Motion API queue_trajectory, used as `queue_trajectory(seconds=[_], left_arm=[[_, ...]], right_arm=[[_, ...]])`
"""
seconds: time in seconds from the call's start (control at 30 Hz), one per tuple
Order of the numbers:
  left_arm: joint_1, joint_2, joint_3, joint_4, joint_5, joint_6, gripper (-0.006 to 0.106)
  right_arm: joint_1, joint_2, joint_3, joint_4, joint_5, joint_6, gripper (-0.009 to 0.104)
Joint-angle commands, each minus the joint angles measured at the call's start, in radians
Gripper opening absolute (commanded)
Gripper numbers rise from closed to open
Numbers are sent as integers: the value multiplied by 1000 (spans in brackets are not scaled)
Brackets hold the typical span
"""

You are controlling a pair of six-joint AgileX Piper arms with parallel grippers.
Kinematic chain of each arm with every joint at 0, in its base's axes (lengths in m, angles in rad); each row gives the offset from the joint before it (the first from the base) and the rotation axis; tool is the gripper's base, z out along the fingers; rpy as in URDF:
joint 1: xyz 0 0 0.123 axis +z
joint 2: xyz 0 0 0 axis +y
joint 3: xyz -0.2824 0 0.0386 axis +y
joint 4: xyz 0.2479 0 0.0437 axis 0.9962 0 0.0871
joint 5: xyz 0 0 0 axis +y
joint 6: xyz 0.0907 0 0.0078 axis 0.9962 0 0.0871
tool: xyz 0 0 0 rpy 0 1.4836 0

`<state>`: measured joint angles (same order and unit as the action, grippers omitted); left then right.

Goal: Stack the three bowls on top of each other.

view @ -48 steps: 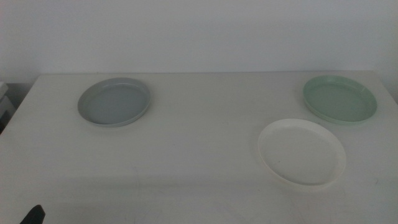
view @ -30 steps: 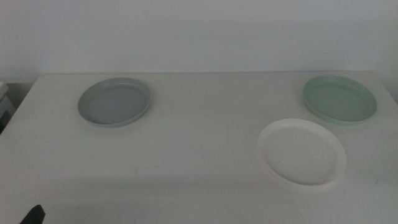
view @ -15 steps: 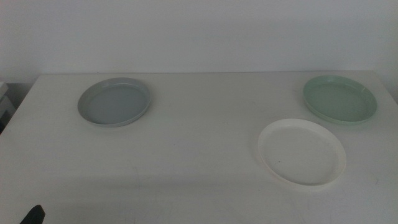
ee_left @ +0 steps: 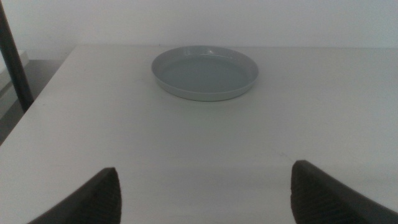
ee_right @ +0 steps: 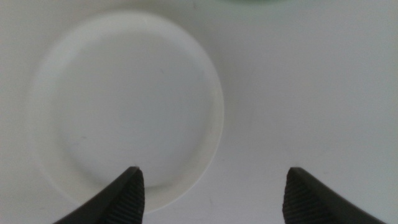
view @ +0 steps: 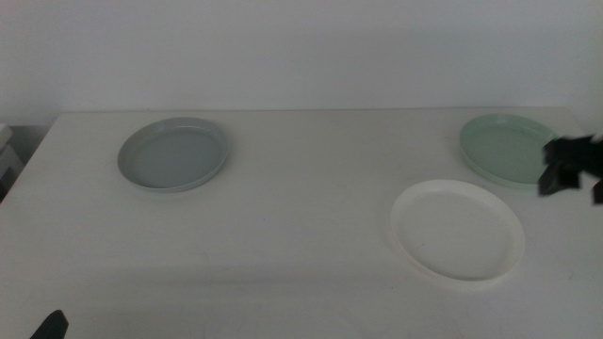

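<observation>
Three bowls lie apart on the white table (view: 301,254). The grey-blue bowl (view: 173,153) is at the back left and fills the left wrist view's middle (ee_left: 205,72). The mint green bowl (view: 509,149) is at the back right, and the white bowl (view: 457,230) lies in front of it. My right gripper (view: 571,173) has come in from the right edge, over the near right rim of the green bowl. In the right wrist view it stands open (ee_right: 211,190) above the white bowl's (ee_right: 127,121) right edge. My left gripper (ee_left: 205,196) is open, low at the front left.
A white wall rises behind the table. A dark upright bar (ee_left: 15,62) and a pale object (view: 8,155) stand off the table's left edge. The green bowl's rim (ee_right: 252,2) just shows in the right wrist view.
The right gripper has entered the middle view from the right edge. The three bowls and the left gripper have not moved.
</observation>
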<state>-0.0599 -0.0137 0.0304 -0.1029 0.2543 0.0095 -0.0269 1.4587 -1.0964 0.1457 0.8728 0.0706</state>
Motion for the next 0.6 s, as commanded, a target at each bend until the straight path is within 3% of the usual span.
queue_trajectory(seconds=[0.0,0.3,0.57], left_arm=[[1,-14,-4,-14,-78,-9,105],[1,-14,-4,-14,-78,-9,105],[1,-14,-4,-14,-78,-9,105]], right_arm=[[2,52,-35,17,-48,-2,56],[2,280,-36,22,-192,-2,49],[9,375,-36,53,-266,-2,32]])
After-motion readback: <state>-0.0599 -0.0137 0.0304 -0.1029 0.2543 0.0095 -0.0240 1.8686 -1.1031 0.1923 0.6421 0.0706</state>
